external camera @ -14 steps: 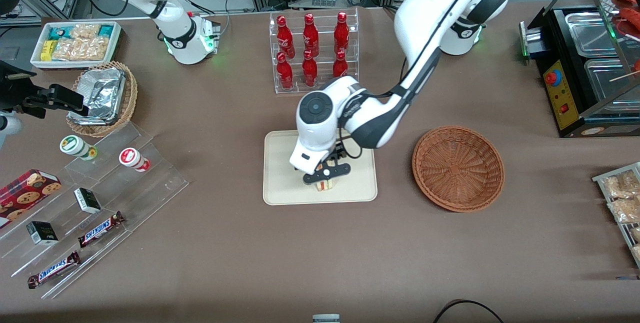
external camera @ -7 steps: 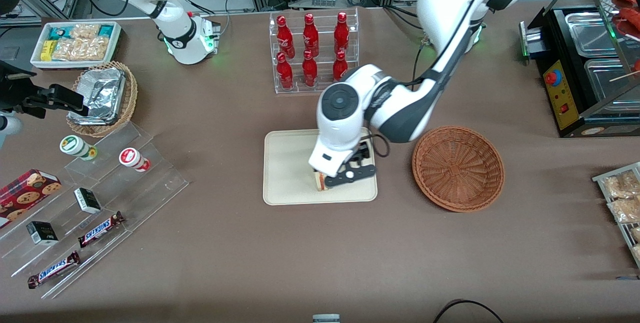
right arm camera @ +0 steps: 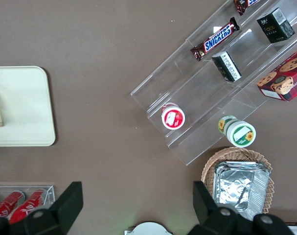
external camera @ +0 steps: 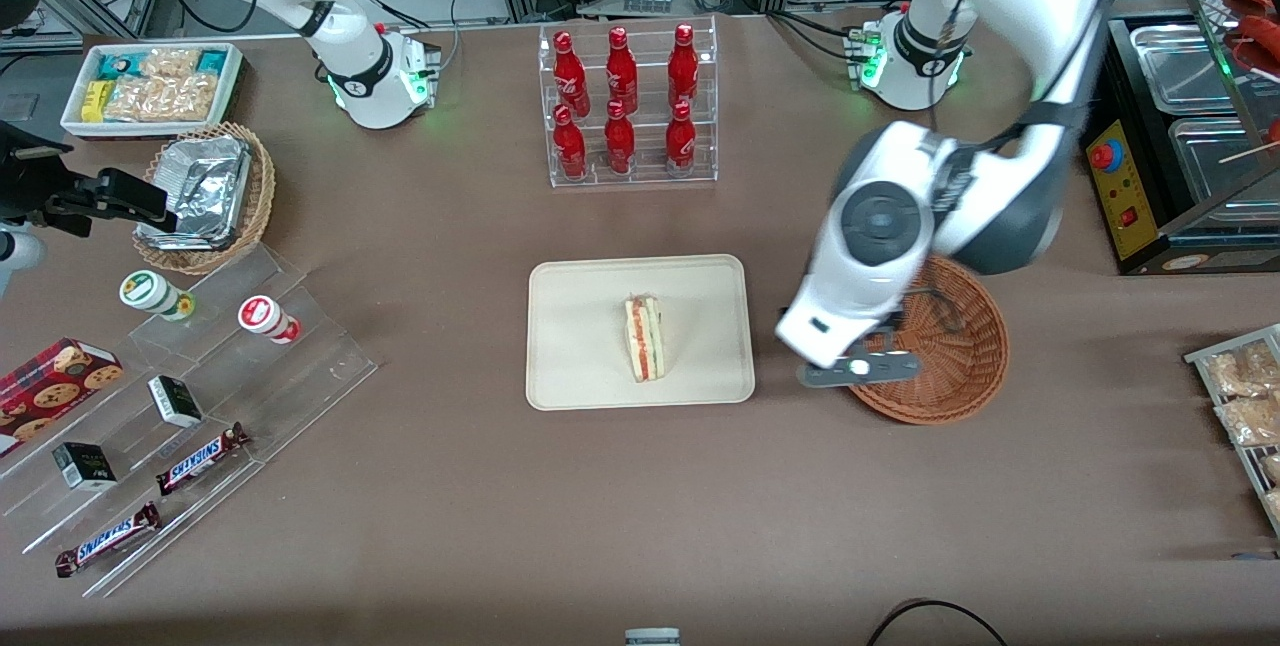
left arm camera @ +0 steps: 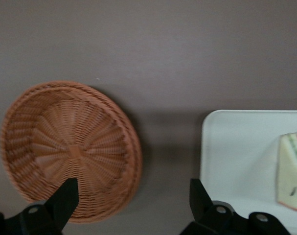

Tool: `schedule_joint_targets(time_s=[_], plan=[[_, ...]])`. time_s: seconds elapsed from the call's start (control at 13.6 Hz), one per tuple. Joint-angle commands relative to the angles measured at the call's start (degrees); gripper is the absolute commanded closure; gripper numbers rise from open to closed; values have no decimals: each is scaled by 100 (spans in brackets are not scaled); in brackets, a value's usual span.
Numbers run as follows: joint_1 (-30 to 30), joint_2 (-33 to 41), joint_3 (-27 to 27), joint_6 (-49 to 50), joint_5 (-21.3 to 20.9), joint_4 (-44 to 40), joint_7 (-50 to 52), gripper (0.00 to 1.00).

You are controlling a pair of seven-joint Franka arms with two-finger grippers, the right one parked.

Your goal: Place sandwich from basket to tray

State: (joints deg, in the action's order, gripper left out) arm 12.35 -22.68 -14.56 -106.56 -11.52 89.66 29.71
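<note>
The sandwich (external camera: 645, 337), a pale wedge with red and green filling along its edge, lies on the cream tray (external camera: 580, 366). It also shows in the left wrist view (left arm camera: 291, 171) on the tray (left arm camera: 236, 156). The reddish-brown wicker basket (external camera: 950, 366) stands beside the tray toward the working arm's end and holds nothing; it shows in the left wrist view (left arm camera: 70, 147) too. My left gripper (external camera: 850, 368) is open and empty, raised above the basket's rim nearest the tray (left arm camera: 131, 203).
A clear rack of red bottles (external camera: 625, 106) stands farther from the front camera than the tray. A clear stepped stand with snacks (external camera: 190, 396) and a lighter wicker basket of foil packets (external camera: 205, 196) lie toward the parked arm's end. A black food warmer (external camera: 1170, 136) stands toward the working arm's end.
The gripper has moved away from the sandwich, which still lies on the tray. The arm has risen and swung away from the tray to above the basket's rim.
</note>
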Motion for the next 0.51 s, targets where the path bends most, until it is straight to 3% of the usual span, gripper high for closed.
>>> schedule_joint_targets(time_s=[0.0,0.29,0.44], plan=[[-469,676,-47,352,141,482,-1173,0],[-1242,1204,-38,1083,387,448,-3187,0],[-1506,1380,-38,1303,387,395,-3541,0]])
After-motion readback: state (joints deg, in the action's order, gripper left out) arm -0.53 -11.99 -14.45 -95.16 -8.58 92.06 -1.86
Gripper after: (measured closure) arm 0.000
